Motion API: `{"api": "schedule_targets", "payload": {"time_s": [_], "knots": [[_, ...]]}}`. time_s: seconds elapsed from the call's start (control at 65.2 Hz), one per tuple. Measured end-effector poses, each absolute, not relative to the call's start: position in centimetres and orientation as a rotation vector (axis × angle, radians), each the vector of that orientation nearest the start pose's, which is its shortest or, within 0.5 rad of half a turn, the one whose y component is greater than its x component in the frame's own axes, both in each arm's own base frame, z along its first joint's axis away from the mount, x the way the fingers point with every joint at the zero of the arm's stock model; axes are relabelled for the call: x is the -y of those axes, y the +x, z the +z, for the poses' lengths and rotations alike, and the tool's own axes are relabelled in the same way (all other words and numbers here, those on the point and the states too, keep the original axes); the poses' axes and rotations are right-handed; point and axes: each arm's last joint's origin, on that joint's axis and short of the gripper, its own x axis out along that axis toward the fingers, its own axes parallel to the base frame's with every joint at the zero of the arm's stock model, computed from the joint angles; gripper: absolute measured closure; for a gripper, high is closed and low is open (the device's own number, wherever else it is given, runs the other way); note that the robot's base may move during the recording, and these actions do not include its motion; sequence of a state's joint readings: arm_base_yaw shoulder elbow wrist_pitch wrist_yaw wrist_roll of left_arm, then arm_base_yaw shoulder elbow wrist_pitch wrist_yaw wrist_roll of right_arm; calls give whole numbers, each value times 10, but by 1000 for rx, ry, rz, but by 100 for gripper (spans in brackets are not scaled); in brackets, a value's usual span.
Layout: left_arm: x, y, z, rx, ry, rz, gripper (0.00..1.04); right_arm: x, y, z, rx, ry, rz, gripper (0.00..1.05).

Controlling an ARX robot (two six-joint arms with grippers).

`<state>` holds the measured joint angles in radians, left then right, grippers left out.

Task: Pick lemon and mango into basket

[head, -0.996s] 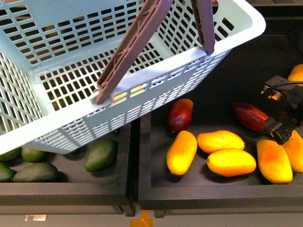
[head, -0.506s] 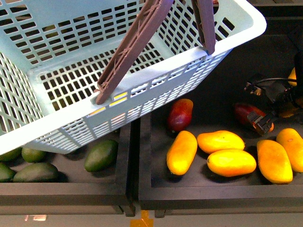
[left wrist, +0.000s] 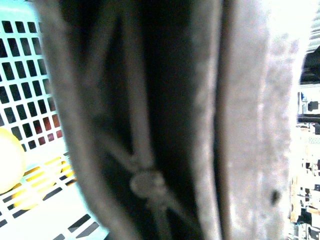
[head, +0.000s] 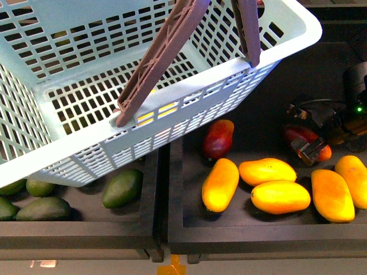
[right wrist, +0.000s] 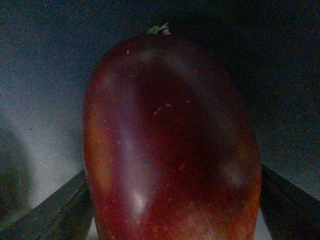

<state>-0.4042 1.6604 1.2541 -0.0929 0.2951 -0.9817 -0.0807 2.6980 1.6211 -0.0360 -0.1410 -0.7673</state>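
Basket (head: 303, 27) hangs tilted over far left of scene, brown handles (head: 163, 57) pulled up out of frame. Left wrist view is filled by a blurred close-up of a handle; left gripper itself not made out, jaw state can't tell. Lemon (left wrist: 8, 160) sits inside the basket against the slotted wall, yellow also showing through the slots in front view. Right gripper (head: 310, 148) is low at far right of the right tray (head: 258, 236), over a dark red mango (head: 298, 136). In right wrist view that mango fills the frame between two dark bars; squeezing or just straddling, can't tell. Second red mango (head: 218, 138) lies further left, five yellow mangoes (head: 280, 196) near side. Green fruits (head: 122, 188) in left tray (head: 74, 239).
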Motion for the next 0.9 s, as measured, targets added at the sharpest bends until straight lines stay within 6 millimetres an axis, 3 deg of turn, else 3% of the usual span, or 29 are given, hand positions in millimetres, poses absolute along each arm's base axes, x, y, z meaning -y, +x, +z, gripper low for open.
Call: {"api": "schedule_targets", "payload": {"time_s": [0.153, 0.337, 0.46, 0.705, 0.812, 0.904], "knots": [[156, 343, 279, -800, -892, -378, 91, 38, 467, -59, -1008, -528, 448, 42], [156, 343, 279, -799, -892, -377, 91, 44, 460, -55, -1006, -477, 435, 44], [156, 343, 279, -800, -892, -378, 91, 52, 455, -41, -978, -437, 406, 44], [156, 343, 279, -799, -892, -377, 91, 69, 440, 12, -834, -325, 374, 44], [156, 343, 279, -800, -892, -378, 91, 78, 416, 57, -724, -237, 361, 44], [156, 343, 279, -799, -892, -377, 91, 83, 396, 82, -675, -183, 358, 44]]}}
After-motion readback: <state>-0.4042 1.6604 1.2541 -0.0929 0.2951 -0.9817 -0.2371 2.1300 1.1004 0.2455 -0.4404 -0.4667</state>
